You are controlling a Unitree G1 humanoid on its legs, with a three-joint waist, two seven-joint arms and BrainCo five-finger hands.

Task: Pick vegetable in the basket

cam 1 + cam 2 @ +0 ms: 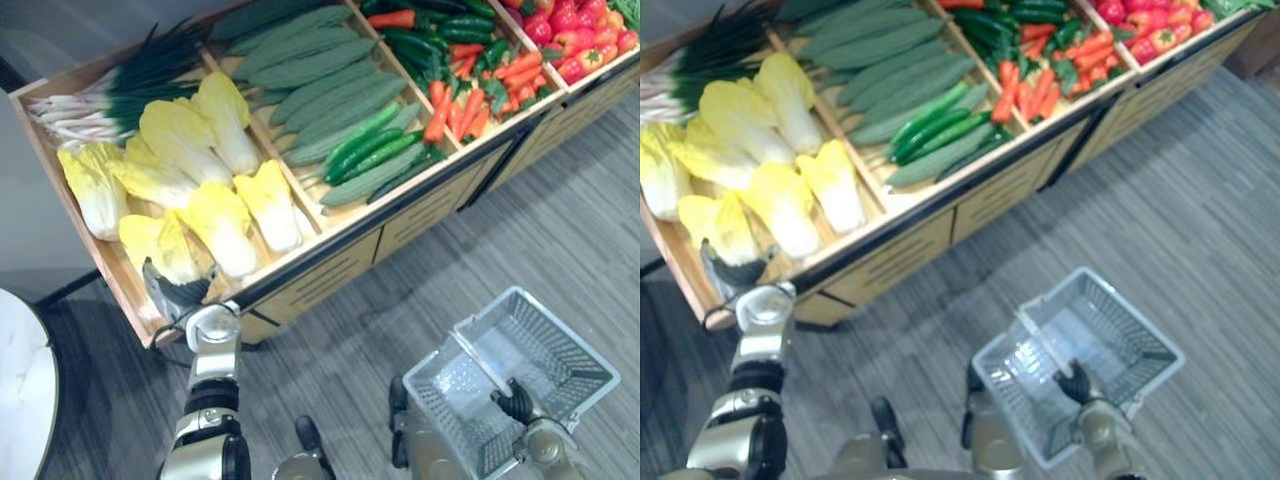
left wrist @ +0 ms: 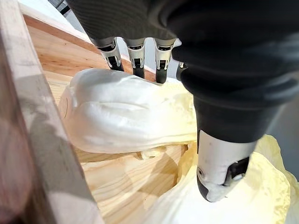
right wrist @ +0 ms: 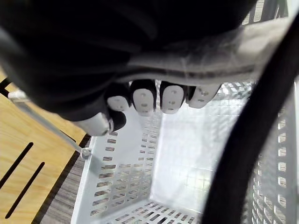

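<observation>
left hand: my left hand (image 1: pixel 178 293) sits over the near left corner of the wooden stand (image 1: pixel 335 243), above the cabbage bay.
left wrist view gives: the fingers (image 2: pixel 136 58) reach nearly level past the far side of one cabbage (image 2: pixel 126 112), dark tips at its surface. the thumb (image 2: pixel 219 172) hangs apart on the near side, over a second cabbage (image 2: pixel 266 196). the hand is released, nothing gripped.
head views give: the full row of bays: green onions (image 1: pixel 110 95) behind the cabbages, long green vegetables (image 1: pixel 330 90) next, then carrots (image 1: pixel 470 100) and red peppers (image 1: pixel 580 40) toward my right.
right hand: my right hand (image 1: pixel 1075 383) is low on my right, clenched round the clear handle (image 3: pixel 271 35). the right wrist view shows the fingers curled under it.
basket: a white mesh basket (image 1: pixel 560 345) hangs from that handle over the grey plank floor (image 1: pixel 520 220).
cabbage look: smooth white base, pale yellow crinkled leaves, lying on its side on bare wood.
where it is: in the stand's bay among other cabbages, well apart from the basket.
edges: the bay's side wall (image 2: pixel 28 140) runs just beside the cabbage's base.
open room: a strip of bare plank between the two cabbages, and open floor between the stand's front and the basket.
</observation>
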